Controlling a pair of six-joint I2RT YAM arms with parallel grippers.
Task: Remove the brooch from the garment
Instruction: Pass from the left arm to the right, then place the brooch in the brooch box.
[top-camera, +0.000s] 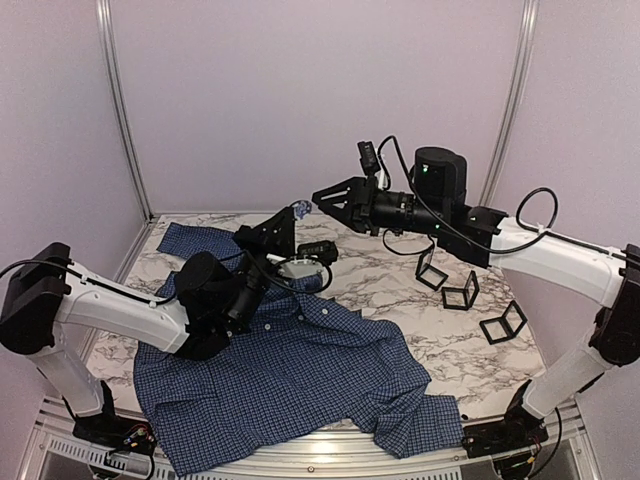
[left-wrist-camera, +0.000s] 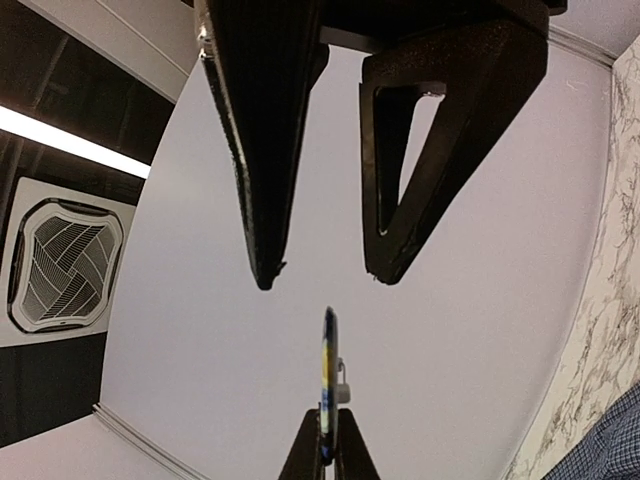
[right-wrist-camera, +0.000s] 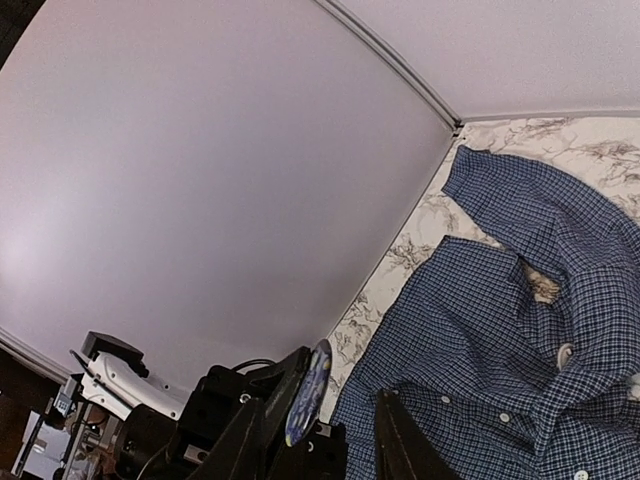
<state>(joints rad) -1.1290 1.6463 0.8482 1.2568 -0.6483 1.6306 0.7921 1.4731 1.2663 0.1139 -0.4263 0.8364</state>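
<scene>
The brooch (top-camera: 303, 207), a small round blue-and-yellow disc with a pin clasp on its back, is held in the air above the table's far side. My left gripper (top-camera: 297, 213) is shut on it. In the left wrist view the brooch (left-wrist-camera: 328, 365) stands edge-on above my left gripper (left-wrist-camera: 328, 428). My right gripper (top-camera: 322, 203) faces it, open, fingertips (left-wrist-camera: 265, 280) just short of the disc. In the right wrist view the brooch (right-wrist-camera: 310, 385) sits between the fingers of my right gripper (right-wrist-camera: 325, 400), nearer the left one. The garment (top-camera: 300, 380), a dark blue checked shirt, lies spread on the table below.
Three small black wire frames (top-camera: 462, 290) stand on the marble table (top-camera: 400, 300) at the right. The left arm's body hangs over the shirt's collar end. Pale walls and metal posts (top-camera: 120, 110) close the back and sides.
</scene>
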